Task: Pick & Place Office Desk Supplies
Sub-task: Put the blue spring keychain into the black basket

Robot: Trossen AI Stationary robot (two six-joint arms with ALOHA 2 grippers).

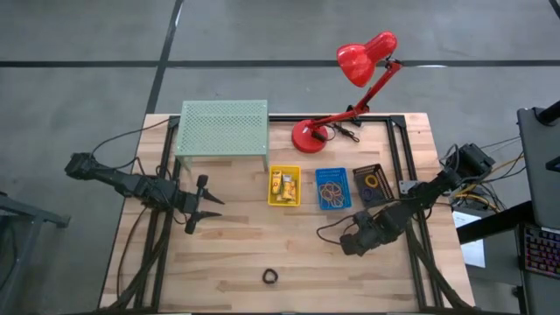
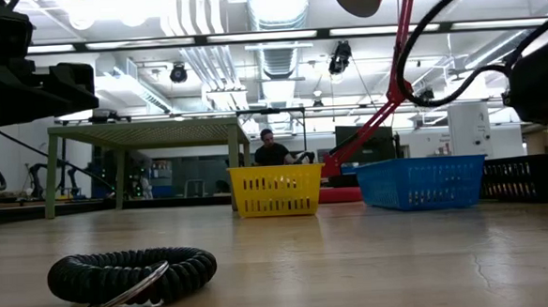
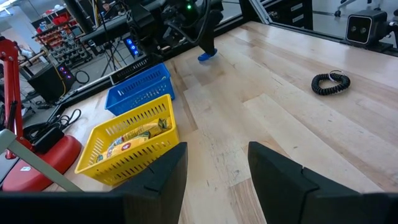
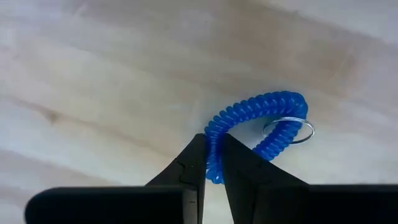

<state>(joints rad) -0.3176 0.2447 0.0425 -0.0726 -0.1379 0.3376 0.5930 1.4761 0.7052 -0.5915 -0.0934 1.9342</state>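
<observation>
Right gripper [image 4: 212, 163] clamped on blue coil loop [image 4: 258, 121], loop flat on table [image 4: 93, 93], left gripper [image 3: 214, 168] parted.

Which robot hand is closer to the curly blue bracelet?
The right gripper: its fingers are pinched on the blue coil bracelet. The left gripper hangs open far across the table, near the green shelf.

No text, label or number can be read anywhere.

Right hand [image 4: 212, 163] pinched low; left hand [image 3: 214, 168] parted.
</observation>
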